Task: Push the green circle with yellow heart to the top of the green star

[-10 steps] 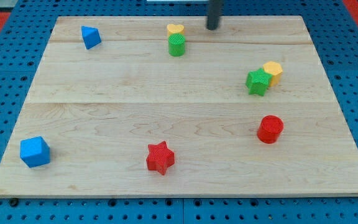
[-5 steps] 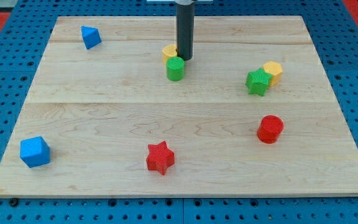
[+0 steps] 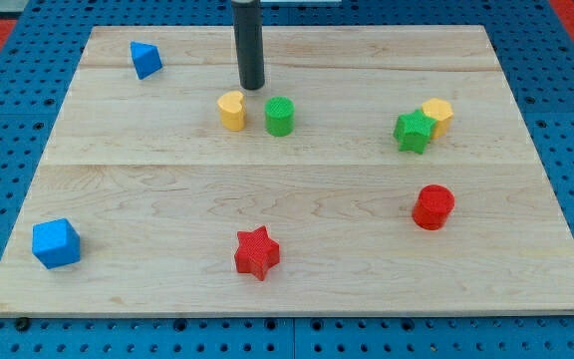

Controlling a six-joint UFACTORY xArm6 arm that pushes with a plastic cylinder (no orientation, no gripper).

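Note:
The green circle (image 3: pixel 279 116) stands on the wooden board in the upper middle. The yellow heart (image 3: pixel 231 110) stands just to its left, a small gap between them. The green star (image 3: pixel 414 131) is at the view's right, touching a yellow hexagon (image 3: pixel 437 115) on its upper right. My tip (image 3: pixel 253 86) is just above the gap between the heart and the circle, touching neither block.
A blue triangular block (image 3: pixel 145 59) sits at the upper left. A blue cube-like block (image 3: pixel 56 243) is at the lower left. A red star (image 3: pixel 257 252) is at the bottom middle. A red cylinder (image 3: pixel 432 206) is below the green star.
The tip moved left and slightly up. The yellow heart has shifted left and down, now beside the green circle. The green circle has moved slightly down.

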